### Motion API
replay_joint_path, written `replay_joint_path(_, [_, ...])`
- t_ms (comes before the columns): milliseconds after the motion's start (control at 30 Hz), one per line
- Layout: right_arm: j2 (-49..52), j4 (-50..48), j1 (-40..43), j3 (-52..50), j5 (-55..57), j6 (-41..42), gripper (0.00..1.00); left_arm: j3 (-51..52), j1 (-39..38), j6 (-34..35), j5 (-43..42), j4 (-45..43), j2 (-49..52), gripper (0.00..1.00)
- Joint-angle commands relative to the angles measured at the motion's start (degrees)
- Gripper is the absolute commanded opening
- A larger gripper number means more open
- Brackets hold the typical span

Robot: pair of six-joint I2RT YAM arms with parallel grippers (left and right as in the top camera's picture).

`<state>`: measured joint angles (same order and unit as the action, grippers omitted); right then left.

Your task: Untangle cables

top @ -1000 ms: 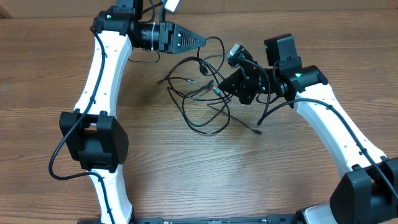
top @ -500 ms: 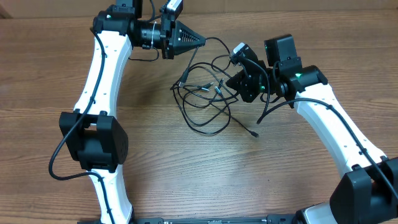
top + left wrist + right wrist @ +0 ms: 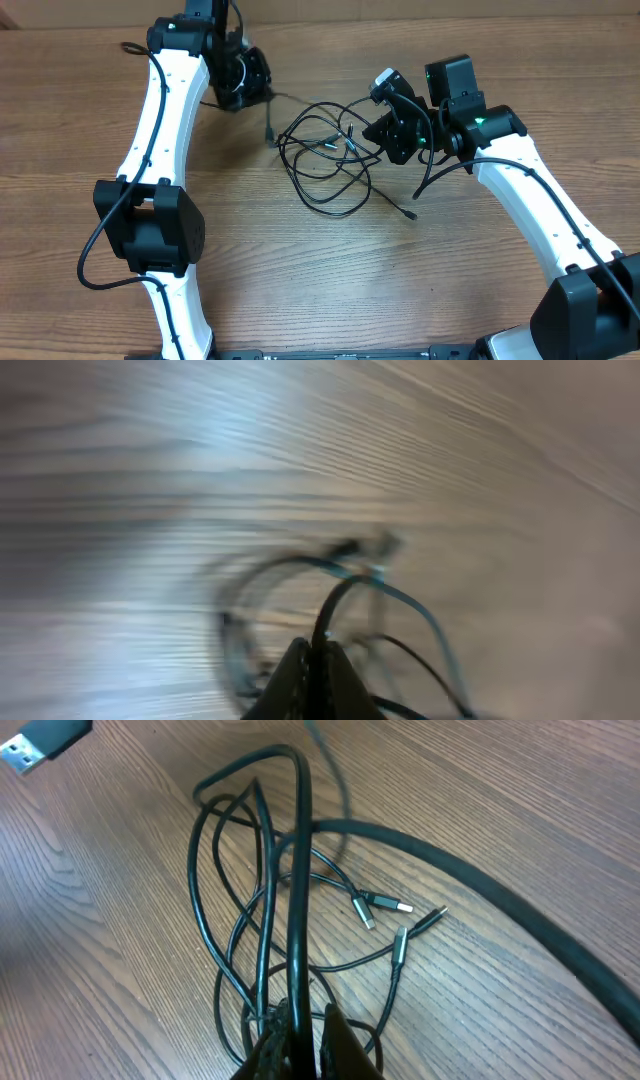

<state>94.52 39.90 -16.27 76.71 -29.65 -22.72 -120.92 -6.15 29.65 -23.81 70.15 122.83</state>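
the left gripper (image 3: 318, 655) is pinched shut, and one thin black cord comes up out of its fingertips and arcs away ahead of it, though its own camera view is badly blurred. from above, that cord runs from the hand across the wooden table (image 3: 300, 270) to the main heap. the cables (image 3: 297, 900) lie as long loose loops between the two hands, closer to the right one. the right gripper (image 3: 298, 1020) is also closed, clamping a cord that rises straight out from between its fingers and bends over at the far end of the loops. just ahead of it and a little to its right, four small plug ends (image 3: 385, 905) lie close together on the wood. a bigger flat plug (image 3: 45, 742) sits farther out, off to its left.
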Motion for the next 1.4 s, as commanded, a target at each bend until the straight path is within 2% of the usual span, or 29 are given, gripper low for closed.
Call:
replay_joint_path(0, [-0.20, -0.46, -0.11, 0.50, 0.00, 0.22, 0.04, -1.11, 0.90, 6.62, 19.56, 2.32, -0.04, 0.04])
replay_joint_path(100, [-0.20, -0.59, -0.11, 0.50, 0.00, 0.22, 0.04, -1.11, 0.94, 6.78, 24.26, 4.22, -0.04, 0.04])
replay_joint_path(167, [-0.20, -0.59, -0.11, 0.50, 0.00, 0.22, 0.04, -1.11, 0.94, 6.71, 26.03, 5.25, -0.04, 0.11])
replay_joint_path(200, [-0.20, -0.59, -0.11, 0.50, 0.00, 0.22, 0.04, -1.11, 0.94, 6.54, 27.17, 5.97, -0.04, 0.28])
replay_joint_path(267, [-0.20, -0.61, -0.11, 0.50, 0.02, 0.22, 0.07, -1.11, 0.94, 5.55, 27.69, 6.82, -0.04, 0.98])
replay_joint_path(467, [-0.20, -0.59, -0.11, 0.50, 0.00, 0.22, 0.06, -1.11, 0.94, 3.52, 27.65, 8.09, -0.04, 1.00])
replay_joint_path(967, [-0.22, -2.97, -0.11, 0.92, 0.02, 1.97, 0.04, -1.11, 0.94, 3.54, 27.65, 8.24, -0.04, 1.00])
replay_joint_path(1100, [-0.35, -3.30, -0.11, 4.70, -0.52, 7.76, 0.04, -1.11, 0.94, 3.54, 27.65, 8.28, -0.04, 1.00])
replay_joint_path(1367, [-3.15, -0.11, -0.11, 11.96, -7.63, 9.51, 0.04, -1.11, 0.90, 3.54, 27.67, 8.22, -0.04, 1.00])
